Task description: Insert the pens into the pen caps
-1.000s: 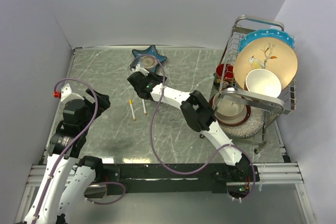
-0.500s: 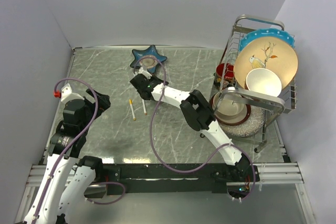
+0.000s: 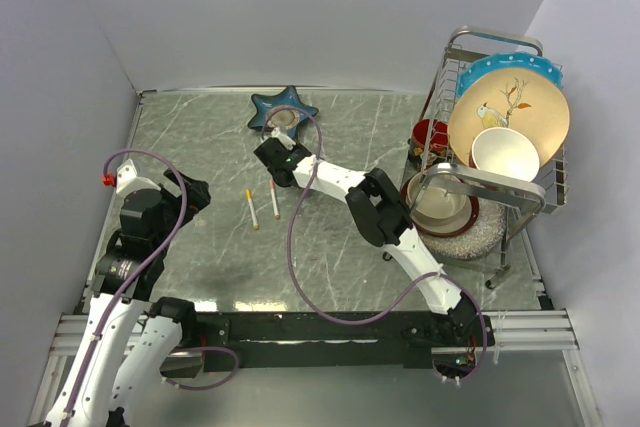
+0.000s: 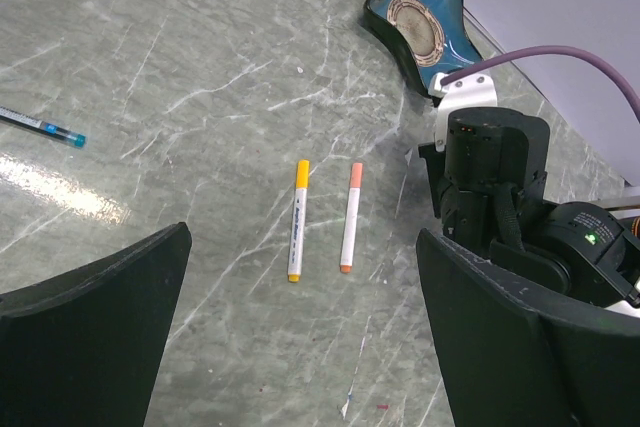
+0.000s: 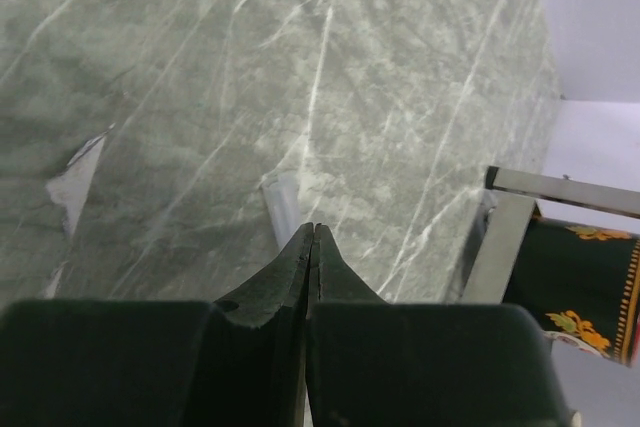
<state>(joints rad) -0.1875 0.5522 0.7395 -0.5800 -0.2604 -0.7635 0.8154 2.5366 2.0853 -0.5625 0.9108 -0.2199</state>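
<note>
While the table (image 3: 200, 127) is looked at from above, two white pens are spotted lying side by side left of the middle, near each other but not touching. The yellow cap (image 4: 302, 174) is sat on the far end of one pen (image 4: 296, 232) and the orange cap (image 4: 355, 176) on the far end of the other pen (image 4: 349, 227), so both are seen capped; a tiny bit of matching colour is shown at each near end too.

The left gripper (image 3: 190, 193) is held wide open, off to the left of the pens. The right gripper (image 5: 313, 230) is closed up tight, its fingers pressed flat together, and is parked just beside one blue star-shaped dish (image 4: 420, 22). A small pale tube-ish thing (image 5: 282, 202) is seen right at its tips; whether it's pinched or just lying there can't be told.

One blue-tipped pen (image 4: 40, 127) is seen well apart from the pair. One dish rack (image 3: 500, 192) is stood at the right edge, with two plates and one white bowl (image 3: 505, 155) in it.
</note>
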